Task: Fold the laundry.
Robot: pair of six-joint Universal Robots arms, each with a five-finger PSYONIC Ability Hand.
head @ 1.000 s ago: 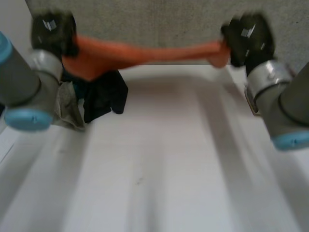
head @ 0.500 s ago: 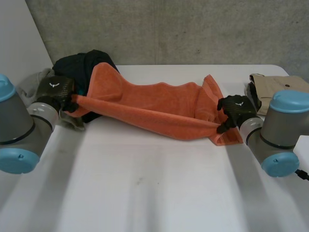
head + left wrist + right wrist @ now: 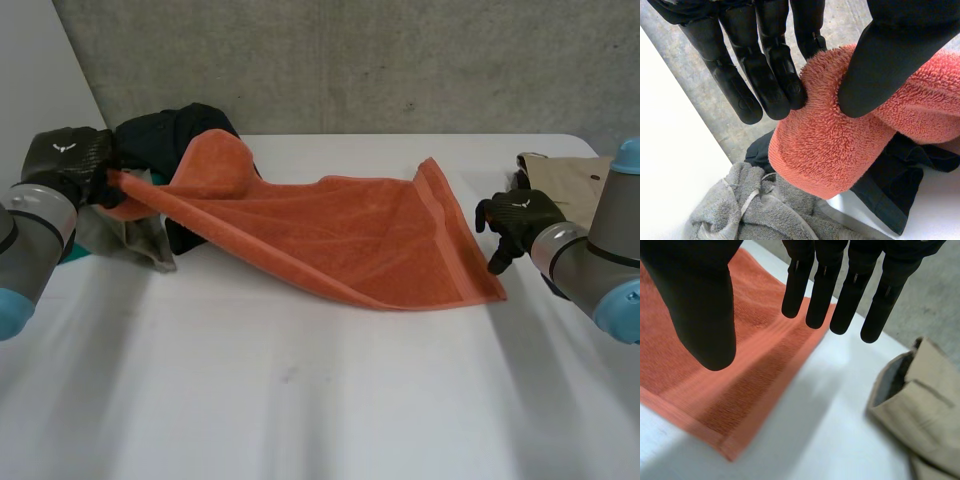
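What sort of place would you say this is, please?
Probably a robotics lab test bench: a white table against a concrete wall, with an orange towel and a pile of clothes.

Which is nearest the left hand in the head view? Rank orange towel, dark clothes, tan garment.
1. orange towel: pinched in the left hand.
2. dark clothes: right beside that hand, at left.
3. tan garment: far across, at right.

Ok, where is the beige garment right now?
In the head view the beige garment lies at the right edge of the table, just behind the right hand, apart from the orange towel.
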